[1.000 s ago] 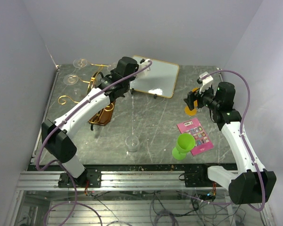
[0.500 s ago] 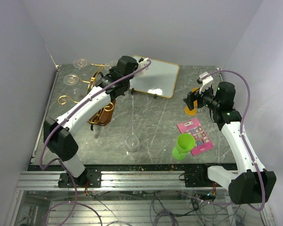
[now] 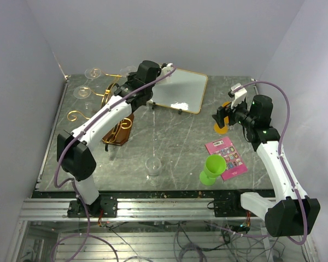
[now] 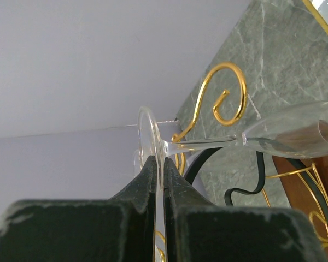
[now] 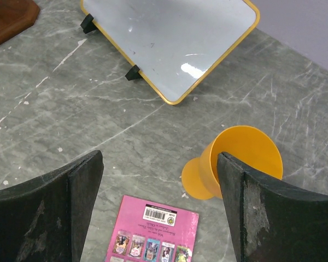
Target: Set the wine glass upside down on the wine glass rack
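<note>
Pinches the wine glass (image 4: 284, 134) by the edge of its round foot in the left gripper (image 4: 157, 164), jaws all but closed on the thin disc. Holds it upside down over the far end of the rack (image 4: 224, 90), stem roughly upright, bowl above the rack's brown base. Hangs the right gripper (image 5: 158, 164) wide open and empty well right of the rack, above the worktop (image 5: 71, 109), an orange cup (image 5: 246, 158) just beside one finger.

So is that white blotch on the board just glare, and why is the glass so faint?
Yes: in the top view it is a bright reflection on the white board; the right wrist view shows it too. In the left wrist view the wine glass is see-through, just pale highlights.
</note>
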You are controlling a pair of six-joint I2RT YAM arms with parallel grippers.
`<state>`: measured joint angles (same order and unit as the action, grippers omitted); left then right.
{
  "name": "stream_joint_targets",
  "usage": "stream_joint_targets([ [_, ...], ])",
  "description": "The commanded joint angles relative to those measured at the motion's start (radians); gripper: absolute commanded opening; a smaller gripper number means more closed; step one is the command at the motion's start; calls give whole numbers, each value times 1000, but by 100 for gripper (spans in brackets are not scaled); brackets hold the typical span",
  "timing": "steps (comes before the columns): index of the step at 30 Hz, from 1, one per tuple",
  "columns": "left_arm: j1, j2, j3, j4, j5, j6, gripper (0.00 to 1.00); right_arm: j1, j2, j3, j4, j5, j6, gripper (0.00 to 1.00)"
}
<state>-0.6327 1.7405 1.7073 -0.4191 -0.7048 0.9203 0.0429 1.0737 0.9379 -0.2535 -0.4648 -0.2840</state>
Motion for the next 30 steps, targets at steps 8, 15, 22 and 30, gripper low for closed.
stream_joint_targets([
  [8,12,54,86,65,-45,43,7,-8,-7,-4,13,-9,7,85],
  [15,12,82,116,75,-48,54,7,-8,-6,-5,15,-8,5,85],
  [22,13,118,144,78,-53,64,7,-8,-7,-6,14,-8,2,86],
  [30,12,139,167,76,-51,58,7,-8,-7,-8,14,-14,2,86],
])
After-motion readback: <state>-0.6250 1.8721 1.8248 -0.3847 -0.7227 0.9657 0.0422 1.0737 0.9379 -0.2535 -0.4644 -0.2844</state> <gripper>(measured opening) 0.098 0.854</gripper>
